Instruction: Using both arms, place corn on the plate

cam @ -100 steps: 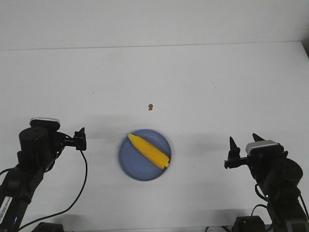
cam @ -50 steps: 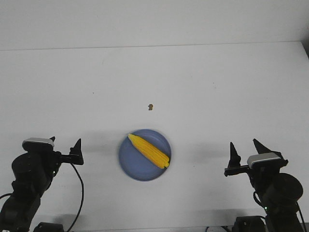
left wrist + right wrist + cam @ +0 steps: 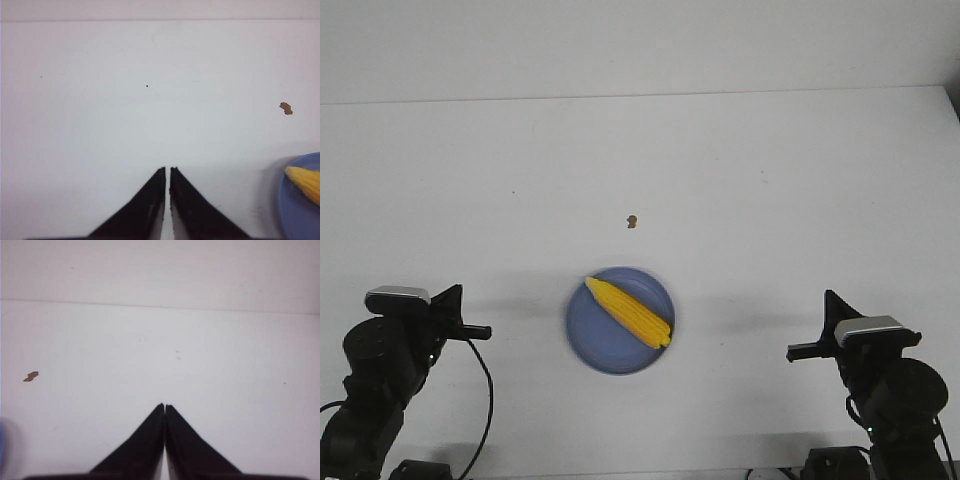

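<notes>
The yellow corn (image 3: pixel 629 312) lies diagonally on the periwinkle-blue plate (image 3: pixel 595 345) at the table's front centre, pointed end toward the back left. Its tip (image 3: pixel 306 182) and the plate's rim (image 3: pixel 290 205) show at the edge of the left wrist view. My left gripper (image 3: pixel 455 300) is shut and empty, well left of the plate; its jaws stand almost together in the left wrist view (image 3: pixel 167 170). My right gripper (image 3: pixel 830 300) is shut and empty, well right of the plate, jaws together in the right wrist view (image 3: pixel 164 406).
A tiny brown speck (image 3: pixel 632 221) lies on the white table behind the plate; it also shows in the left wrist view (image 3: pixel 286 108) and the right wrist view (image 3: pixel 31 376). The table's far edge (image 3: pixel 640 95) meets a pale wall.
Both grippers have shut from open and drawn back toward the front corners, away from the plate. The corn and the plate have not moved.
</notes>
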`<state>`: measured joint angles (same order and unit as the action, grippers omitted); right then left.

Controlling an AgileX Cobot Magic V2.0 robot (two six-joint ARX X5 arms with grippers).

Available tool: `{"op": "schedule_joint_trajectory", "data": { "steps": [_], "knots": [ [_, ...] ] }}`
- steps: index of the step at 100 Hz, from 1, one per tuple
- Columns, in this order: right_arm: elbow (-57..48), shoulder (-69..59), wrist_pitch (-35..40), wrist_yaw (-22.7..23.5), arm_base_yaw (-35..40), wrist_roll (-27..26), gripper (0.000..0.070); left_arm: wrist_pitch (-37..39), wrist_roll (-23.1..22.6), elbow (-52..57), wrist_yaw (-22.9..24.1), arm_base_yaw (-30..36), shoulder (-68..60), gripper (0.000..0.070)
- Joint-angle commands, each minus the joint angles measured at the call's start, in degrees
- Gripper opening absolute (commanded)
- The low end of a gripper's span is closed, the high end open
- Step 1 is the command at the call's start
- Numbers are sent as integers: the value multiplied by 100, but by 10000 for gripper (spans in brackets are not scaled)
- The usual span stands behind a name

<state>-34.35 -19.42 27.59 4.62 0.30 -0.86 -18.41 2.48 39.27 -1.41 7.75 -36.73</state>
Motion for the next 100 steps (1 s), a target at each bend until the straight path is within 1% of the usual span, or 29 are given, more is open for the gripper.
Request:
{"op": "schedule_joint_trajectory", "data": {
  "steps": [1, 47, 100],
  "knots": [
    [-55, -9, -52, -15, 0, -26, 1, 48, 15, 68, 17, 9, -24, 5],
    [-55, -9, -57, -15, 0, -24, 1, 52, 13, 70, 15, 9, 105, 6],
    [-55, -9, -57, -15, 0, -24, 1, 52, 13, 70, 15, 9, 835, 6]
  ]
}}
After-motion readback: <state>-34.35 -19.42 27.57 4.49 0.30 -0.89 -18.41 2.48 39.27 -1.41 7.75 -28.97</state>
